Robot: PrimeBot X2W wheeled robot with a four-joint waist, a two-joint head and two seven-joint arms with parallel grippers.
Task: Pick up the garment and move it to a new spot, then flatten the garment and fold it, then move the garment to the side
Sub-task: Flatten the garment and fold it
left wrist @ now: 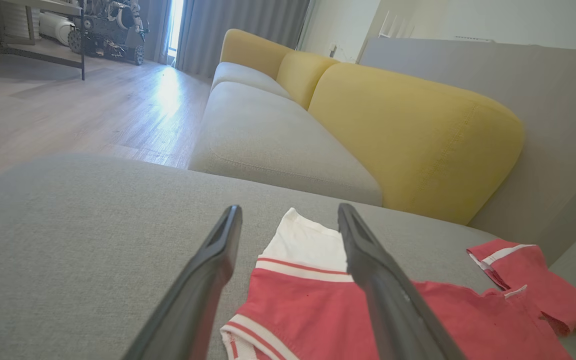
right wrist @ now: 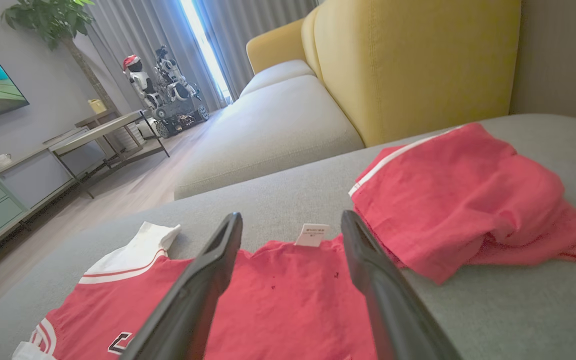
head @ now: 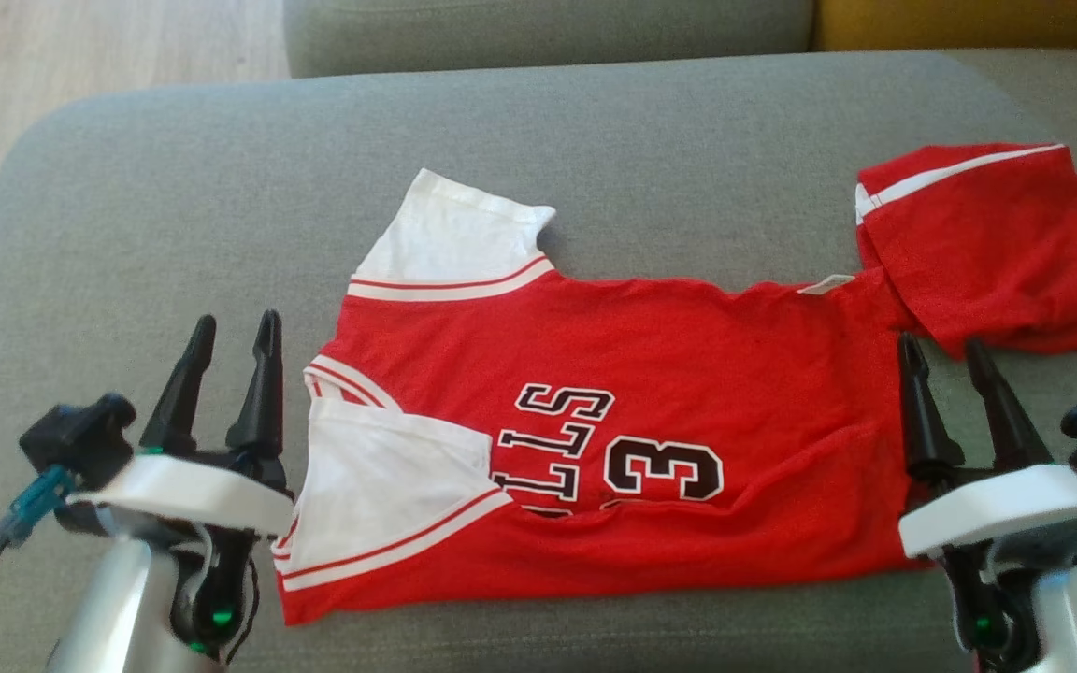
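Flanking the garment (head: pixel 641 355), left tool (head: pixel 237 322) and right tool (head: pixel 940 342) gape, pointing forward.

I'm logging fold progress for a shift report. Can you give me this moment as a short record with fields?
surface: grey cushion
garment: red jersey, laid out flat, near edge folded over onto its print
left arm: left gripper open, holding nothing, at the jersey's left end
right arm: right gripper open, holding nothing, at the jersey's right end
other item: bunched red cloth with a white stripe, at the jersey's far right corner
fold status: one lengthwise fold in; not yet moved aside
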